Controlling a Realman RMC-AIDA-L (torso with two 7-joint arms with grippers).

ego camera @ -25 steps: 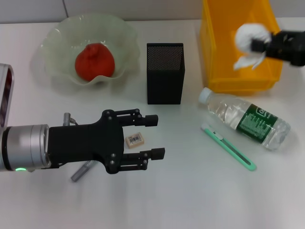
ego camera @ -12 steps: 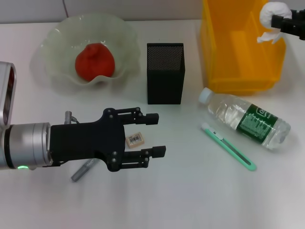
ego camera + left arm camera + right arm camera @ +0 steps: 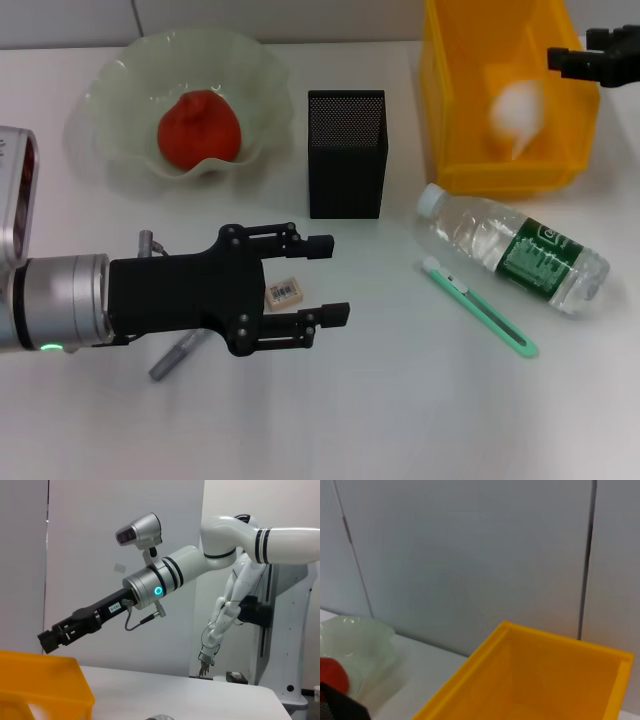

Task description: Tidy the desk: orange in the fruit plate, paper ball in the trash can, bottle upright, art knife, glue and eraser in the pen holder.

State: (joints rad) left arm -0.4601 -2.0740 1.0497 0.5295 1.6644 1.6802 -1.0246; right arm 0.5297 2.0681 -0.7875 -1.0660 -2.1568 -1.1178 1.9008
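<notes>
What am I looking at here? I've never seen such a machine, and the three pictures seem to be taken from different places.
It is a two-armed robot tidying a desk. The big picture looks down from its head; the other two come from cameras on its wrists. The left gripper hovers open around a small eraser, holding nothing. The right gripper is at the yellow trash can; a paper ball appears blurred inside it. An orange sits in the fruit plate. A bottle lies on its side beside the art knife. The glue and pen holder are there too.
</notes>
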